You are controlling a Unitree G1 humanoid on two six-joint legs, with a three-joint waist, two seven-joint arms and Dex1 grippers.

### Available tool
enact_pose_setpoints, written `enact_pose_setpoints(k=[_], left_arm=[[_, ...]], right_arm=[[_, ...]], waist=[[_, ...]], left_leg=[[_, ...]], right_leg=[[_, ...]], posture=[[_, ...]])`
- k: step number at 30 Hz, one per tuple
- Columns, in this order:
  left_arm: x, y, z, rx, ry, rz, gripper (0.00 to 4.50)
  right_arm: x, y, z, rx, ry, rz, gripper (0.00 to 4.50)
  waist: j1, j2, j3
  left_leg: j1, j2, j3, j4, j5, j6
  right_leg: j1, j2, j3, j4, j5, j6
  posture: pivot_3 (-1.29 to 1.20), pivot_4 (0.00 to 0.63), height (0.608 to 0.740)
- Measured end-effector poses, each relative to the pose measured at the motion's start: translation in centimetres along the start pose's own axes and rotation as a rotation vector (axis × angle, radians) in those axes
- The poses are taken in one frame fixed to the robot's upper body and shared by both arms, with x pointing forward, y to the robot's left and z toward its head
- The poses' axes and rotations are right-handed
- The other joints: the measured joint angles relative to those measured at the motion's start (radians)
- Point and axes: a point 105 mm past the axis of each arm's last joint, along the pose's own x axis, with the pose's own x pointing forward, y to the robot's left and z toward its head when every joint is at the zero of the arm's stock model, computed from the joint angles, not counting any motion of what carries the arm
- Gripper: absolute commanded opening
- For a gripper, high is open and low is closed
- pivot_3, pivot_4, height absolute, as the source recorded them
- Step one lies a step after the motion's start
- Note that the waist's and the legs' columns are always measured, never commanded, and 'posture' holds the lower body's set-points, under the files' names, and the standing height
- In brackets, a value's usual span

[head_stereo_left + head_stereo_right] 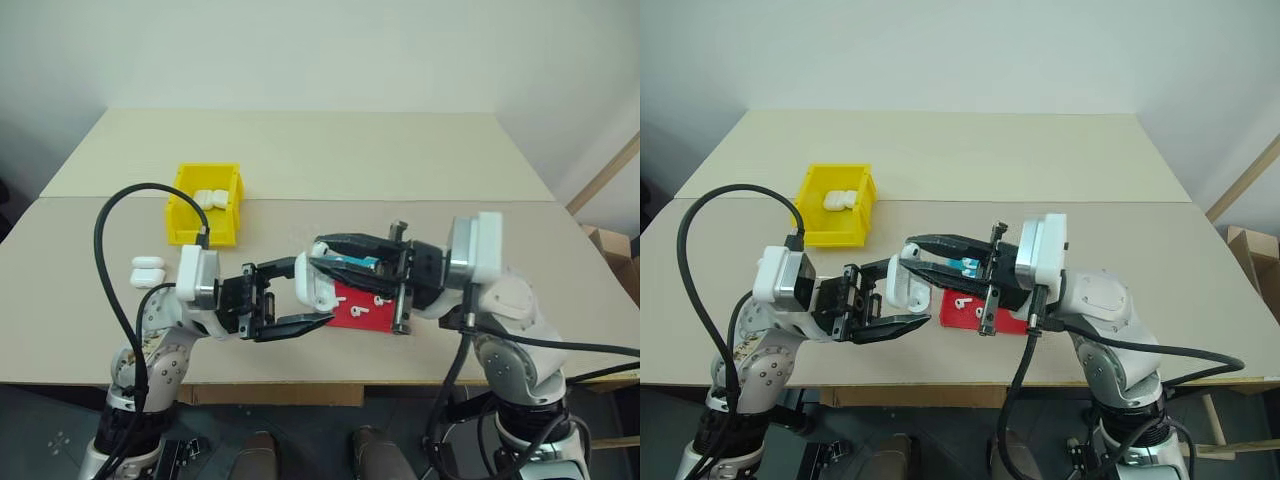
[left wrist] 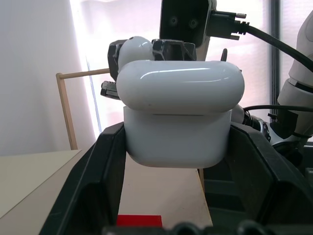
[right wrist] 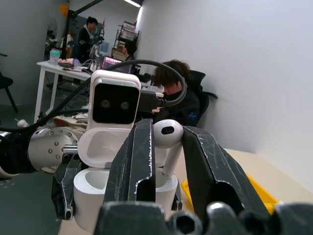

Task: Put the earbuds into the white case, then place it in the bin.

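At frame centre, the right pincer pinches an earbud just above the open white case, which the left pincer clamps. A yellow bin sits upper left on the bench.

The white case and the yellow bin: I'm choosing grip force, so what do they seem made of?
The white case looks like hard glossy plastic; window light streaks across its lid. The yellow bin looks like moulded plastic, evenly coloured with a duller sheen, though that is less certain.
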Motion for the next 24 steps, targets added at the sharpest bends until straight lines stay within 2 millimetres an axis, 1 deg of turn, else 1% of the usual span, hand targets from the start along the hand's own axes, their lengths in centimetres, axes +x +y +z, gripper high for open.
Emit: enact_pose_setpoints(k=[8,21,23,24], left_arm=[[0.02,0.03,-0.05,-0.003,-0.005,0.002,2.78],[-0.17,0.23,-0.41,-0.022,-0.009,0.012,2.78],[-0.2,0.26,-0.48,-0.025,-0.011,0.013,2.78],[-0.19,0.25,-0.48,-0.025,-0.013,0.012,2.78]], right_arm=[[-0.15,0.35,-0.37,0.006,0.006,0.003,0.69],[-0.38,0.52,-0.74,-0.033,0.026,0.002,0.69],[-0.4,0.49,-0.77,-0.047,0.028,0.001,1.44],[-0.42,0.5,-0.78,-0.055,0.03,0.002,1.66]], waist=[[0.0,0.0,0.0],[0.0,0.0,0.0],[0.0,0.0,0.0],[0.0,0.0,0.0]], left_leg=[[0.0,0.0,0.0,0.0,0.0,0.0],[0.0,0.0,0.0,0.0,0.0,0.0],[0.0,0.0,0.0,0.0,0.0,0.0],[0.0,0.0,0.0,0.0,0.0,0.0]], right_leg=[[0.0,0.0,0.0,0.0,0.0,0.0],[0.0,0.0,0.0,0.0,0.0,0.0],[0.0,0.0,0.0,0.0,0.0,0.0],[0.0,0.0,0.0,0.0,0.0,0.0]], posture=[[0.0,0.15,0.74],[0.0,0.15,0.74],[0.0,0.15,0.74],[0.0,0.15,0.74]])
